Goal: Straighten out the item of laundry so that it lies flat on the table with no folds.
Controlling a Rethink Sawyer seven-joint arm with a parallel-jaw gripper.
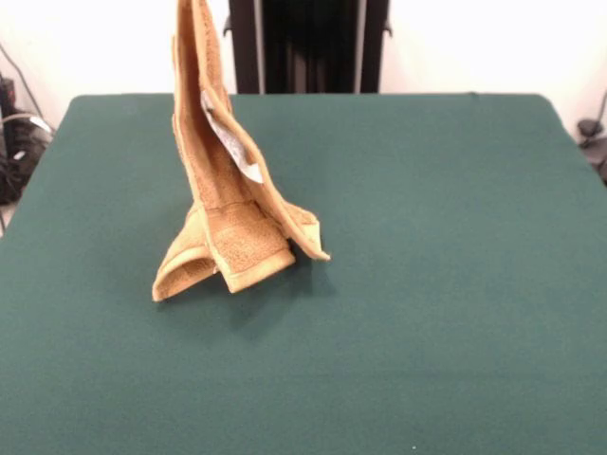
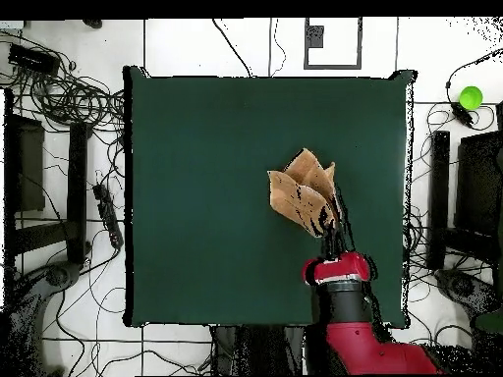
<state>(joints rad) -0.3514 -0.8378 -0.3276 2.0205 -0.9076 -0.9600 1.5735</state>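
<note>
Towel hangs bunched from our tool, which pinches its top; folds remain, lower corners just above the table.

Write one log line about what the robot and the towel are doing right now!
orange-tan terry towel: lifted, hanging bunched, lower folds just above dark green table | gripper: above towel, closure unclear | flat: not yet

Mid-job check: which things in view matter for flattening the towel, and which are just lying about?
Part of the job:
- towel, hanging lifted, lower folds just above the table
- table
- gripper, at the towel's top; jaws hidden

Just lying about:
- green ball, off the table
- cables on the floor
</note>
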